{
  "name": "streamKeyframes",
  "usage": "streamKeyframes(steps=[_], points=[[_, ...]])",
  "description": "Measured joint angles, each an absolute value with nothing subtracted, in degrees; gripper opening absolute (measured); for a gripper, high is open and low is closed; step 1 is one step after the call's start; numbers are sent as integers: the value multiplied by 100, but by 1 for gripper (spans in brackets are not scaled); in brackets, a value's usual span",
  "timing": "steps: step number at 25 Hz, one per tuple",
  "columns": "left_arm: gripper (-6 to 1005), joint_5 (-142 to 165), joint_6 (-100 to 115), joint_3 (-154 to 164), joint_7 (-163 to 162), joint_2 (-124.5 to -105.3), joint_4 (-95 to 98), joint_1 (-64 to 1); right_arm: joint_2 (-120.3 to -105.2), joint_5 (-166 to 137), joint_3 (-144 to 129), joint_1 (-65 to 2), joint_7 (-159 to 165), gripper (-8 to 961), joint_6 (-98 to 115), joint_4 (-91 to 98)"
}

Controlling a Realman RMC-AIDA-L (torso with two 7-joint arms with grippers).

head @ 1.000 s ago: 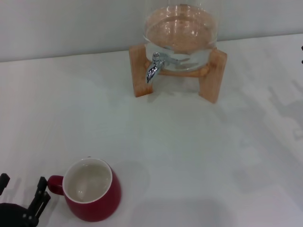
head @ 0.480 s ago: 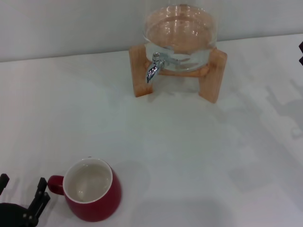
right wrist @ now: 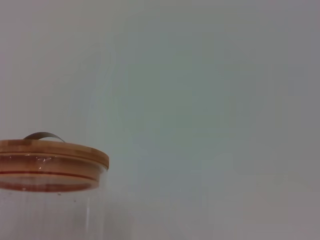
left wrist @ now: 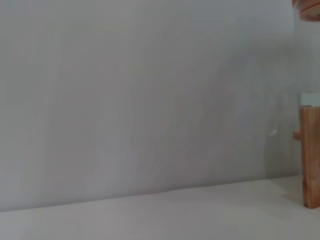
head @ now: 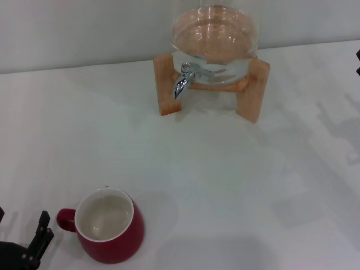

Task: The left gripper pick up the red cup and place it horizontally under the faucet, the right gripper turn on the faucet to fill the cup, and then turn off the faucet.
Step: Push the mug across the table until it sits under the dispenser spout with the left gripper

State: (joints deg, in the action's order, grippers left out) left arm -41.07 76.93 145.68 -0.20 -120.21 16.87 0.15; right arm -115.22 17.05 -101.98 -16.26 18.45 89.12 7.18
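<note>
Red cup (head: 109, 226) just beside left fingers (head: 41, 232)

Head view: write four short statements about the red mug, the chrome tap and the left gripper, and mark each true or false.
1. The squat dark-red ceramic mug stands upright on the white table. True.
2. The mug sits under the shiny chrome tap. False: it stands far from the tap, near the table's front edge.
3. The black left gripper holds the mug. False: it is beside the loop handle, apart from it.
4. The tap is on a glass jar in a wooden stand. True.
</note>
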Motion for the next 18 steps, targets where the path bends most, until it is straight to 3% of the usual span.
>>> streamKeyframes(steps=[18], points=[[880,-4162,7735,14847,490,-12038,1974,268,-11522,1705,-10210,-1635,1845,785,8903,727]])
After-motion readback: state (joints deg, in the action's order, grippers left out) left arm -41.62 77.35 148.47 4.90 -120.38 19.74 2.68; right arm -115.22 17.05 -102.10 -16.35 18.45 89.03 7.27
